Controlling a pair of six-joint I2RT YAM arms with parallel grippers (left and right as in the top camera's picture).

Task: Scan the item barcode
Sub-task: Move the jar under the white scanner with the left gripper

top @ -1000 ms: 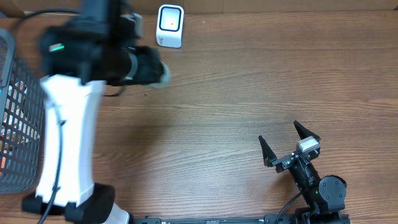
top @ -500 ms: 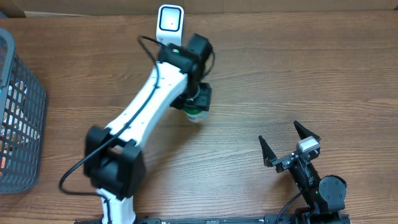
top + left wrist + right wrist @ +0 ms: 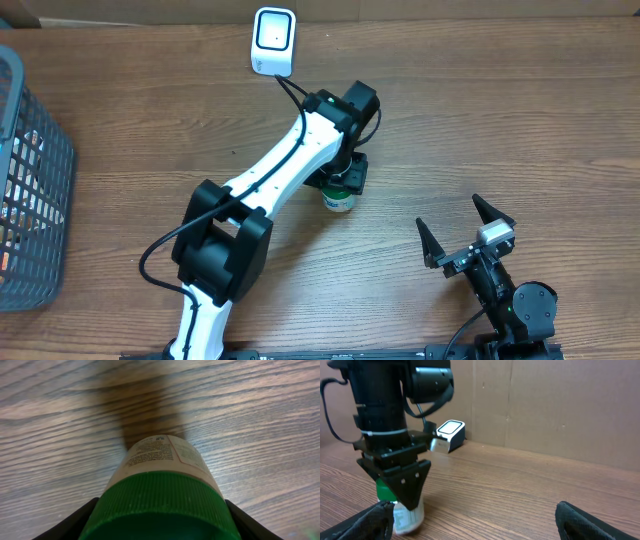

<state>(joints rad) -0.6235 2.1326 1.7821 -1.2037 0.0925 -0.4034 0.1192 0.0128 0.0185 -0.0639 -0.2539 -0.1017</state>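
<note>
The item is a white bottle with a green cap (image 3: 338, 200). My left gripper (image 3: 341, 183) is shut on its cap, near the middle of the table. In the left wrist view the ribbed cap (image 3: 160, 502) fills the space between both black fingers (image 3: 77, 522), and the printed label (image 3: 157, 452) points down at the wood. From the right wrist view the bottle (image 3: 407, 516) hangs very low over the table, slightly tilted; contact is unclear. The white scanner (image 3: 273, 41) stands at the back edge, also seen as the scanner (image 3: 449, 434). My right gripper (image 3: 448, 212) stands open and empty at the front right.
A dark wire basket (image 3: 35, 200) holding goods stands at the left edge. A cardboard wall (image 3: 545, 405) runs behind the table. The left arm (image 3: 270, 180) stretches diagonally from the front left across the table's middle.
The left arm swung from the basket side to the right and forward, carrying the bottle past the scanner to the table's middle. The right arm stayed still.
</note>
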